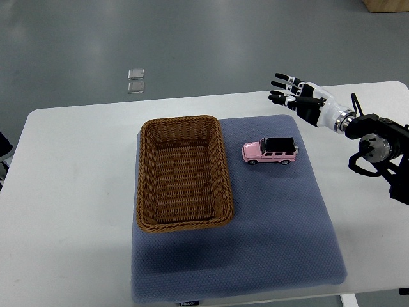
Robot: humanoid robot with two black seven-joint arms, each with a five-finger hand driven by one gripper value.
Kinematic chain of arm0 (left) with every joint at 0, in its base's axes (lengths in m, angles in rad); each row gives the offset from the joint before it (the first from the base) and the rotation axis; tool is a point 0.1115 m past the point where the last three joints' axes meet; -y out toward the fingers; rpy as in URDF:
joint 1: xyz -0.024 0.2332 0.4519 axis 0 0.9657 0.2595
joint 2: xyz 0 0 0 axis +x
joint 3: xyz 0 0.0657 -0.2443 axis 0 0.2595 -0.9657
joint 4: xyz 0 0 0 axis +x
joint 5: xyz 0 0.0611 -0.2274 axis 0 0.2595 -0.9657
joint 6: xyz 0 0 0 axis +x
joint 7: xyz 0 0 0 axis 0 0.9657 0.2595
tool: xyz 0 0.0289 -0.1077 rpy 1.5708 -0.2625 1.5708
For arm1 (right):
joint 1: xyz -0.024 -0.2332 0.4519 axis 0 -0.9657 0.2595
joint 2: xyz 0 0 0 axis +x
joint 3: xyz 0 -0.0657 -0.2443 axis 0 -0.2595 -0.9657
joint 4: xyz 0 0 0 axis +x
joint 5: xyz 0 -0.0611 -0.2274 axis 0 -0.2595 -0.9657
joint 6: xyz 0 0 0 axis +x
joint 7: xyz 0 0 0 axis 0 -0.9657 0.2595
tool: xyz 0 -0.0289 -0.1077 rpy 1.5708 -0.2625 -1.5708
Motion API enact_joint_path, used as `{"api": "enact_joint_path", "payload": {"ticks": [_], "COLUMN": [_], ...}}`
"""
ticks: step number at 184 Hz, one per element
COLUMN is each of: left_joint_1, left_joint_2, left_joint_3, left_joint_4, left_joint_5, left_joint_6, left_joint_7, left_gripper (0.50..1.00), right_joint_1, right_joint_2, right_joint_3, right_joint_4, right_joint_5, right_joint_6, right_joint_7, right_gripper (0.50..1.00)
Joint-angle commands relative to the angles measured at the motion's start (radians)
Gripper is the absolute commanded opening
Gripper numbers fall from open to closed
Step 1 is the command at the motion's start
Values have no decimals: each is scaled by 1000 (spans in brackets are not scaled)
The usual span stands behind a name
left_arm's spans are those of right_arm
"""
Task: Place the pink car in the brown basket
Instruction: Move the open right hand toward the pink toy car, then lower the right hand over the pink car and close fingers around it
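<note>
A pink toy car (pixel 270 152) with a black roof stands on its wheels on the blue mat (pixel 275 230), just right of the brown wicker basket (pixel 148 176). The basket holds nothing. My right hand (pixel 285 89) comes in from the right edge and hovers above the table's far side, up and right of the car. Its fingers are spread and hold nothing. The left hand does not show; only a dark part at the left edge (pixel 4 150) is visible.
The mat lies on a white table (pixel 70 192). Two small clear square items (pixel 135 81) lie on the grey floor beyond the table. A wooden box corner (pixel 386 5) shows at the top right.
</note>
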Motion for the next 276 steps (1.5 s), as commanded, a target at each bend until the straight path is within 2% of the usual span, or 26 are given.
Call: {"api": "enact_joint_path", "payload": {"ticks": [1,54,91,145,177,209,217,228,233,240,241,244,245,246,247,249,252,264,276], "left_joint_1": [0,0,0,0,0,0,0,0,0,0,0,0,0,0,0,0,0,0,0], "left_joint_2": [0,0,0,0,0,0,0,0,0,0,0,0,0,0,0,0,0,0,0], "left_joint_3": [1,1,0,0,1,0,0,0,0,0,0,1,0,0,1,1,0,0,1], "left_joint_4": [-2,0,0,0,0,0,0,0,0,0,0,0,0,0,0,0,0,0,0], "left_joint_5": [0,0,0,0,0,0,0,0,0,0,0,0,0,0,0,0,0,0,0], "left_joint_6": [0,0,0,0,0,0,0,0,0,0,0,0,0,0,0,0,0,0,0], "left_joint_7": [0,0,0,0,0,0,0,0,0,0,0,0,0,0,0,0,0,0,0], "left_gripper": [1000,1000,1000,1000,1000,1000,1000,1000,1000,1000,1000,1000,1000,1000,1000,1000,1000,1000,1000], "right_joint_1": [2,24,62,78,81,79,79,79,79,79,79,78,79,79,78,78,79,79,79], "right_joint_2": [-10,-72,-102,-85,-84,-82,-81,-81,-81,-79,-78,-76,-75,-75,-72,-72,-69,-67,-67], "right_joint_3": [-3,-11,-103,-175,-267,-292,-295,-295,-295,-295,-296,-296,-298,-298,-298,-298,-302,-318,-324], "right_joint_4": [14,82,95,91,82,72,72,72,72,72,72,72,71,71,71,71,68,59,52], "right_joint_5": [-85,-521,-839,-914,-915,-915,-915,-915,-915,-915,-915,-915,-915,-915,-915,-915,-915,-915,-915], "right_joint_6": [9,95,120,34,-52,-83,-87,-95,-95,-94,-94,-94,-94,-94,-94,-94,-94,-95,-98], "right_joint_7": [13,111,221,223,220,220,220,220,220,220,220,220,220,220,220,220,220,220,220], "right_gripper": [926,924,924,924,921,911,895,830,815,754,726,697,666,666,640,639,597,505,500]}}
